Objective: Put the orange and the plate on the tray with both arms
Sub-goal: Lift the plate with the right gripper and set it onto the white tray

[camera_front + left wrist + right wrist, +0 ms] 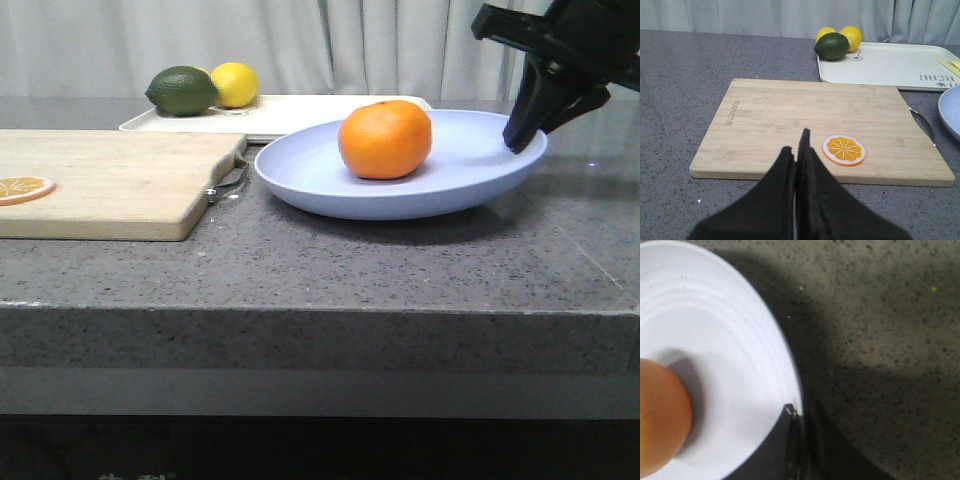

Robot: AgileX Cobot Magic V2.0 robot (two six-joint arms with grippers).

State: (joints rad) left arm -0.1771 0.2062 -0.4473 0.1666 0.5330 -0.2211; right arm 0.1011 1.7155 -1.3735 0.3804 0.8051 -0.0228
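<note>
The left gripper, fingers pressed together and empty, hovers in front of the wooden cutting board. At centre, the round, dimpled bright orange sits in the shallow pale blue plate, partly overlapping the white tray. The right gripper pinches the plate's right rim.

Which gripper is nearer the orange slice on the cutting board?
Left. The left gripper hangs shut in the air in front of the board with the orange slice; the right gripper is clamped on the plate rim, away from the board.
</note>
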